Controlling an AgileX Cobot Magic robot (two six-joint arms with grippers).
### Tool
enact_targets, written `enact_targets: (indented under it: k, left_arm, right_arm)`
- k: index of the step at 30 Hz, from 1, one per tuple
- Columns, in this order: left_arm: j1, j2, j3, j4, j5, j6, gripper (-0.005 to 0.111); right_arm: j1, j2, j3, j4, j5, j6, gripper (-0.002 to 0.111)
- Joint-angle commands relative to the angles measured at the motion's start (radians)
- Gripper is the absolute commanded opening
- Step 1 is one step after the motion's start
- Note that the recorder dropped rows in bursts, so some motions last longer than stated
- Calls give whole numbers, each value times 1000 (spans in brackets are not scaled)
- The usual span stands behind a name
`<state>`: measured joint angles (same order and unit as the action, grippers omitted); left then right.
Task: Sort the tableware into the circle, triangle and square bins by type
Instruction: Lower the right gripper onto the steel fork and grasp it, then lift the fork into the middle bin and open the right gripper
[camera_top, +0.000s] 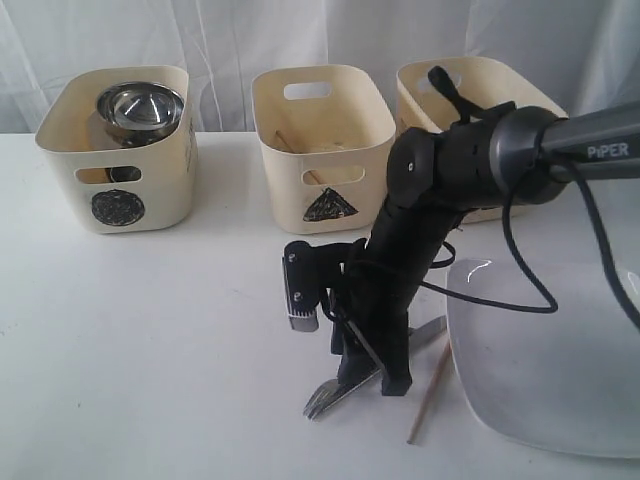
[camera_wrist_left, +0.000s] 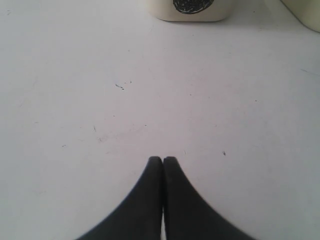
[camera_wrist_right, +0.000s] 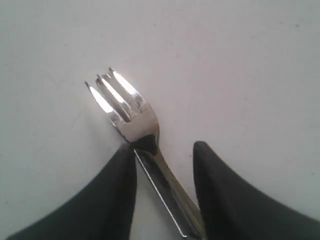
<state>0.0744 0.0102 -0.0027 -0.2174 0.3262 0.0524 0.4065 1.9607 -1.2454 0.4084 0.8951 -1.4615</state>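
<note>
Some steel bowls (camera_top: 140, 105) fill the circle bin (camera_top: 70, 150), but fork (camera_wrist_right: 132, 117), chopstick (camera_top: 430, 390) and plate (camera_top: 540, 380) lie unsorted, with the right gripper (camera_wrist_right: 164, 148) spread around the fork and the left gripper (camera_wrist_left: 162, 159) pressed together.

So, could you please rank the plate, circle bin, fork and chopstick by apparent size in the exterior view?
1. plate, though nearest and cropped
2. circle bin
3. fork and chopstick: alike; right gripper hides part of the fork

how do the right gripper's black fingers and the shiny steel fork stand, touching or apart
Touching. In the right wrist view one finger of the right gripper meets the steel fork's neck with no gap; the other stands clear.
</note>
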Motion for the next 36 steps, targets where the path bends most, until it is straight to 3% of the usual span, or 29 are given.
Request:
enact_targets:
  k: [1, 11, 14, 17, 18, 29, 36]
  left_arm:
    - [-6, -8, 3, -6, 29, 1, 0]
    - [-6, -8, 3, -6, 29, 1, 0]
    - [-6, -8, 3, -6, 29, 1, 0]
    - [-6, -8, 3, -6, 29, 1, 0]
    - [-6, -8, 3, -6, 29, 1, 0]
    - [-6, -8, 3, -6, 29, 1, 0]
    - [-6, -8, 3, -6, 29, 1, 0]
  right_arm:
    - [1, 38, 4, -2, -15, -35, 37]
    - [1, 80, 4, -2, -25, -35, 34]
    - [1, 80, 4, -2, -25, -35, 21]
    - [1, 80, 4, -2, -33, -37, 1]
    - [1, 80, 4, -2, -37, -37, 0]
    - [1, 29, -51, 9, -184, -71, 0]
    - [1, -57, -140, 110, -294, -71, 0]
